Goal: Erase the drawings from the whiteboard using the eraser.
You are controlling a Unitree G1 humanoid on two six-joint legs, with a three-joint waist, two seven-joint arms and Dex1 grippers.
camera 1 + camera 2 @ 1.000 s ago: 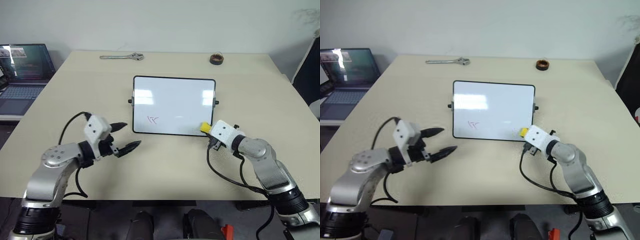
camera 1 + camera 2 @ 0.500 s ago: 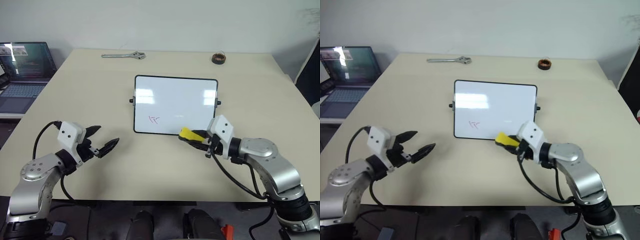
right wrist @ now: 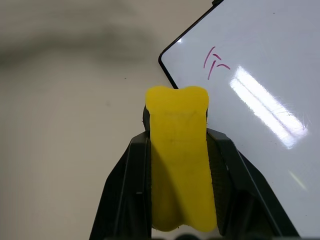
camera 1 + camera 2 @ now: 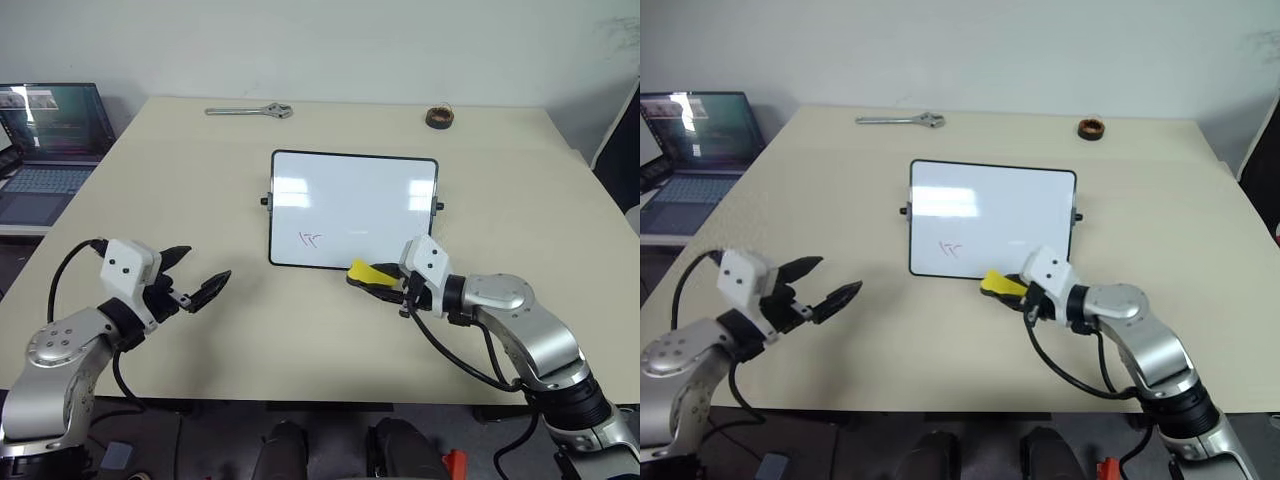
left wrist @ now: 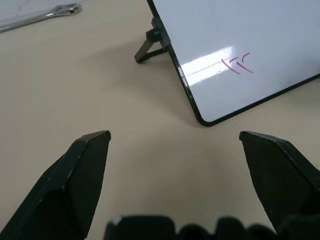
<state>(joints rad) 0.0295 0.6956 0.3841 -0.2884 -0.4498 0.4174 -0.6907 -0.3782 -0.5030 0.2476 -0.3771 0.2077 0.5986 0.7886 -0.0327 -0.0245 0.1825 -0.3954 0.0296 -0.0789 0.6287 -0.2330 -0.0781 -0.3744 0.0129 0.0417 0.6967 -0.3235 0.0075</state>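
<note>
Both arms have swung left; the right tool (image 4: 385, 283) grips the eraser (image 4: 364, 271), the left tool (image 4: 196, 274) gapes open. Press flat onto the drawings (image 4: 309, 239) and rub.

A beige table (image 4: 180, 190) carries the whiteboard (image 4: 352, 210) in its middle, a metal wrench (image 4: 248, 111) at the far left and a dark tape roll (image 4: 437, 117) at the far right.

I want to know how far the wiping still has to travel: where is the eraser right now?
The eraser is clamped in the right gripper, at the whiteboard's near edge, right of the drawings.
</note>
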